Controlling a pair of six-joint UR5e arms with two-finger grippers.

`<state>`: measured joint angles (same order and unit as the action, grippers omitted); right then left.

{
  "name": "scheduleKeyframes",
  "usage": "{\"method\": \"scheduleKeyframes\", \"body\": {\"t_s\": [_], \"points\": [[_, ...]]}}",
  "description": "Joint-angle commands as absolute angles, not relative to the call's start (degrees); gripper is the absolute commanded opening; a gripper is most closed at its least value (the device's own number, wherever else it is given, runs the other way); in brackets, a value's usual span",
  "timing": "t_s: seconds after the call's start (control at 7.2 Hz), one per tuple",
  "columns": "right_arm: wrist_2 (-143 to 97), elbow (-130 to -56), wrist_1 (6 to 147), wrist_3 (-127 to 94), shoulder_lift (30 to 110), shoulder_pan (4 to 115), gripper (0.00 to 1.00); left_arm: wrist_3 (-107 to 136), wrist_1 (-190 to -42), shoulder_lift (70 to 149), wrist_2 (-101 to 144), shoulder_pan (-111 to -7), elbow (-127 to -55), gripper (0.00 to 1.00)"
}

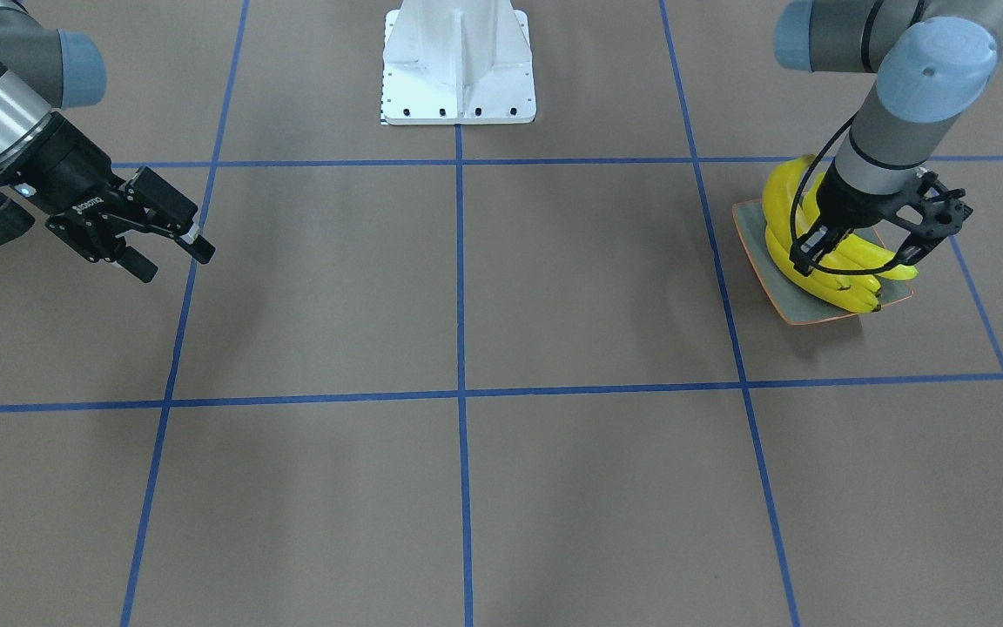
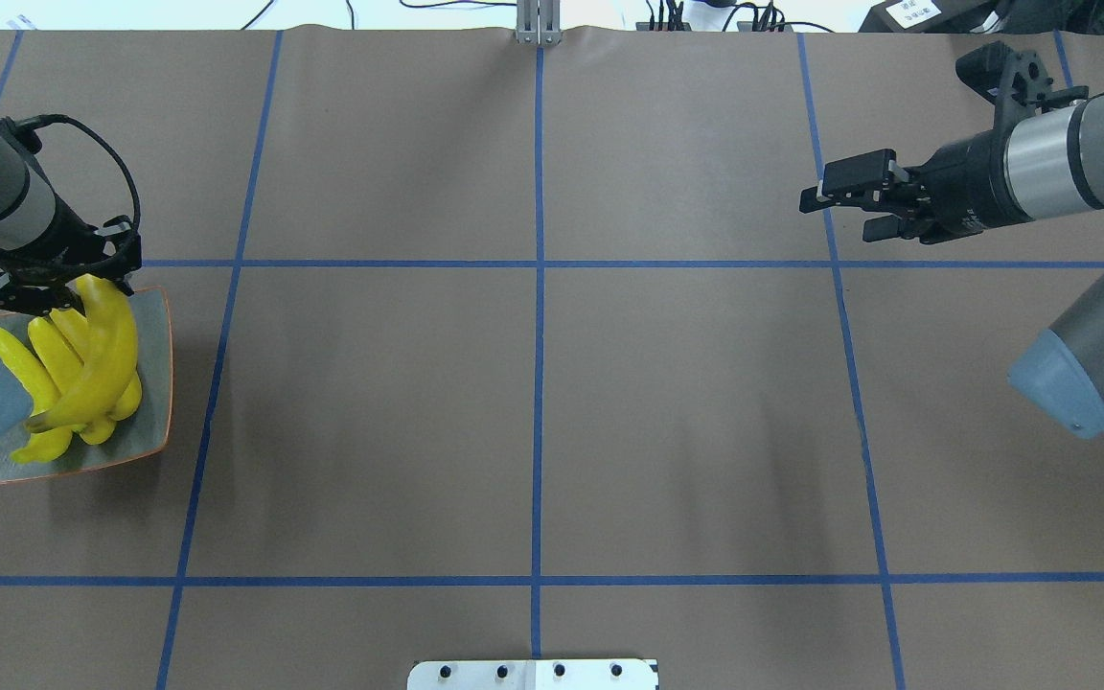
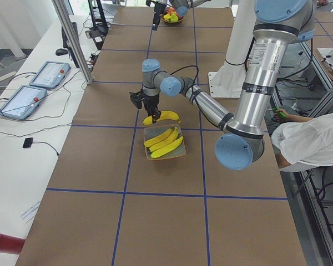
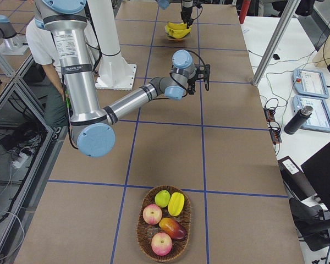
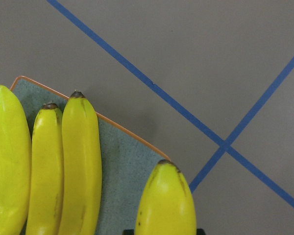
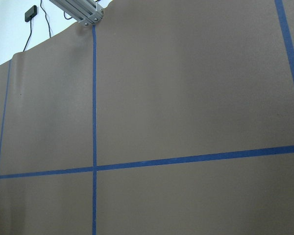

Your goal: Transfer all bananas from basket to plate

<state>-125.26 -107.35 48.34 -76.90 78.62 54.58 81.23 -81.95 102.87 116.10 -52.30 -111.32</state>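
The left tool [image 2: 68, 278] is clamped on one end of the fourth banana [image 2: 106, 345], holding it just above the plate [image 2: 155, 402], where three bananas [image 5: 81, 161] lie side by side. The held fruit's long axis runs nearly parallel to theirs. Its free tip is over the bare strip of plate beside them, close to the rim. Lowering with a slight shift toward the three should land it inside. The right tool [image 2: 839, 211], jaws apart and empty, hangs well away from the plate.

Left wrist close above plate [image 5: 122, 164]
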Motion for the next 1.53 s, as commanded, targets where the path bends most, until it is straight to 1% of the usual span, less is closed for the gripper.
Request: {"method": "scheduleKeyframes", "body": {"t_s": [0.0, 0.28, 0.97, 1.25, 1.39], "points": [[-125.33, -107.40, 48.34, -76.90, 78.75, 54.58, 1.00, 85.75, -81.39, 103.09, 116.02, -52.30, -110.48, 0.00], [-125.33, -107.58, 48.34, -76.90, 79.01, 54.67, 1.00, 87.89, -81.65, 104.76, 114.36, -52.38, -106.90, 0.00], [-125.51, -109.25, 48.34, -77.34, 79.28, 54.75, 1.00, 88.15, -82.18, 104.68, 114.08, -52.38, -104.42, 0.00], [-125.51, -109.25, 48.34, -77.34, 79.54, 54.67, 1.00, 87.98, -83.92, 104.76, 114.08, -52.29, -101.88, 0.29], [-125.51, -109.16, 48.34, -77.34, 79.45, 54.67, 1.00, 87.89, -84.46, 104.42, 114.08, -52.29, -101.17, 0.35]]}}
